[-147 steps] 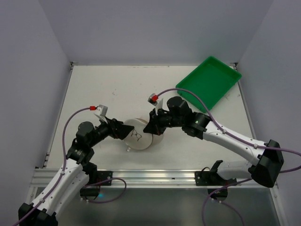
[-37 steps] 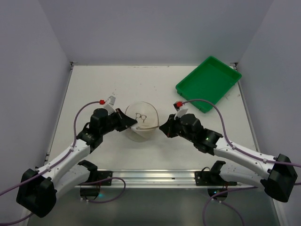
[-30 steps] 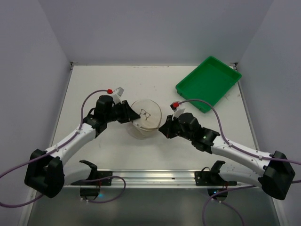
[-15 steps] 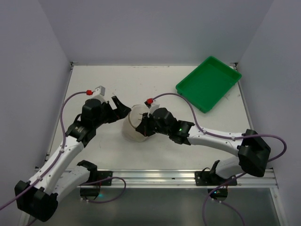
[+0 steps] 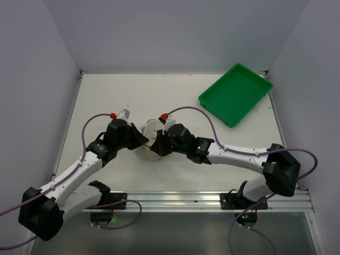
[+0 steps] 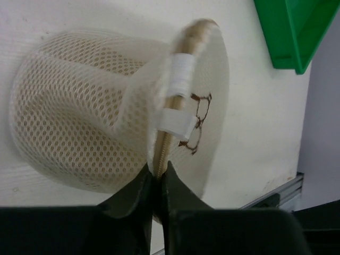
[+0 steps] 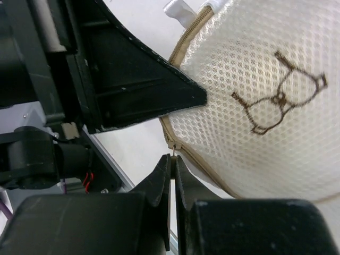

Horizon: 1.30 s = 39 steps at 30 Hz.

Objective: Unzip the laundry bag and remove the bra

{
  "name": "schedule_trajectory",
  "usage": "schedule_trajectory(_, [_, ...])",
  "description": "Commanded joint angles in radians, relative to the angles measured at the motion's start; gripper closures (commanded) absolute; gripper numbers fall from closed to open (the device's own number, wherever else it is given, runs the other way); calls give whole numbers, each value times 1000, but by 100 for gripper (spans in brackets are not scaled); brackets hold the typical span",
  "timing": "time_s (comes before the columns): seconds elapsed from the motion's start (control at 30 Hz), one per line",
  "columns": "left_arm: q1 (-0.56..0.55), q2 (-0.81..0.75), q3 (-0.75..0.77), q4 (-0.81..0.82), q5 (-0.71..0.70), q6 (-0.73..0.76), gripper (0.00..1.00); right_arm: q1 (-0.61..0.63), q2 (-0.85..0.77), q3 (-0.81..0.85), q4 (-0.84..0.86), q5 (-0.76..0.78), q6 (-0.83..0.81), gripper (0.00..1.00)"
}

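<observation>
1. The small round laundry bag of whitish translucent mesh (image 5: pixel 147 139) is seen tipped on its side on the white counter (image 5: pixel 122 95). It lies between the two end effectors and well apart from the green rectangular plastic tray (image 5: pixel 236 94) at the far right corner. Its lid, marked with a small black bra drawing (image 7: pixel 276 101), is turned toward the right arm.
2. The bra cannot be seen. It is judged to be inside, since the beige zip (image 7: pixel 187 35) looks closed along the stretch that shows.
3. The left end effector (image 6: pixel 157 183) is pinched narrowly on the bag's rim seam, right at the zip.
4. The right end effector (image 7: pixel 171 159) is closed tight on what appears to be the small metal zip pull (image 7: pixel 171 150) at the rim.
5. The step in hand is judged to be the start of unzipping.
   - The zip pull should be drawn along the curve of the rim rather than straight away from it.
   - The left pinch should be kept firm as a counter-hold, so that the soft mesh is not dragged along or bunched.
6. Two risks are judged likely: the thin pull may slip from the fingertips, and the mesh may be caught in the teeth if the bag is allowed to fold.
</observation>
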Motion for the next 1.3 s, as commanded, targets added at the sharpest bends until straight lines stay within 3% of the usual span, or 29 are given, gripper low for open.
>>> schedule_trajectory(0.0, [-3, -17, 15, 63, -34, -13, 97, 6, -93, -60, 24, 65, -28, 100])
schedule_trajectory(0.17, [6, -54, 40, 32, -30, 28, 100, -35, -234, -226, -22, 170, -100, 100])
schedule_trajectory(0.3, [31, -77, 44, 36, 66, 63, 100, -239, -347, -366, -48, 56, -83, 100])
schedule_trajectory(0.43, [40, -51, 83, 40, 165, 167, 100, -313, -407, -357, -117, 78, -154, 100])
schedule_trajectory(0.6, [52, 101, 187, -2, 193, 312, 100, -308, -418, -306, -128, -91, -200, 100])
schedule_trajectory(0.7, [58, 216, 279, 26, 156, 368, 81, -276, -395, -276, -99, -181, -180, 100])
schedule_trajectory(0.73, [63, 250, 325, 36, 151, 372, 68, -247, -371, -268, -86, -193, -159, 100])
schedule_trajectory(0.8, [70, 330, 368, 79, 159, 366, 52, -213, -340, -239, -43, -185, -126, 100])
schedule_trajectory(0.83, [74, 351, 405, 87, 156, 340, 32, -181, -299, -225, -17, -172, -97, 100])
schedule_trajectory(0.93, [74, 371, 425, 96, 131, 263, 3, -144, -228, -158, 29, -126, -61, 100])
schedule_trajectory(1.07, [75, 207, 355, 5, -28, 165, 0, -135, -116, -67, 66, -89, -13, 100])
schedule_trajectory(1.17, [72, 22, 203, -14, -152, 59, 0, -121, -82, -50, 116, -58, 18, 100])
schedule_trajectory(1.27, [67, -112, 55, -8, -142, -35, 2, -107, -55, -12, 127, -60, 26, 100])
